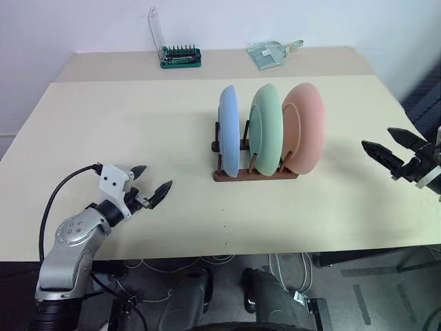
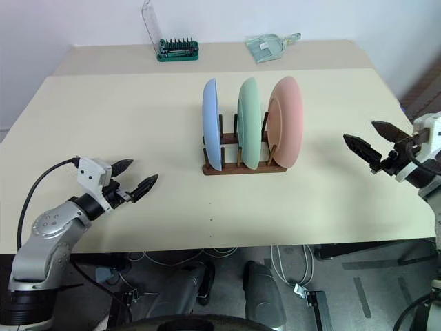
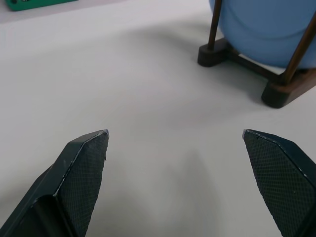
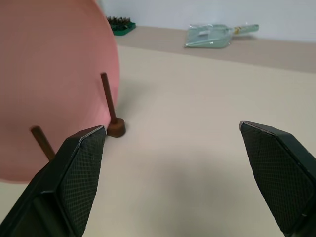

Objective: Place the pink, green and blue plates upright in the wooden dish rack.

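Desk (image 1: 138,131): one pale cream desk, with a second, narrower surface butted against its far edge.
Left gripper (image 1: 150,183): one, hovering over the desk near its front left corner, two black fingers spread apart with nothing between them, pointing toward the rack.
Bit holder (image 1: 181,57): one green holder of screwdriver bits with its clear lid raised, on the far surface, left of centre.
Dish rack (image 1: 253,172): one small dark wooden rack with upright pegs, standing around the middle of the desk, slightly toward the right edge.
Plates: three, all upright on edge in the rack, side by side.
Blue plate (image 1: 229,129): one, at the left end of the rack.
Green plate (image 1: 267,128): one, in the middle slot.
Pink plate (image 1: 304,126): one, at the right end.
Dustpan (image 1: 271,54): one clear dustpan on the far surface, behind the rack.
Right gripper (image 1: 391,147): one, at the desk's right edge, well apart from the pink plate, two black fingers spread wide and empty, pointing toward the rack.
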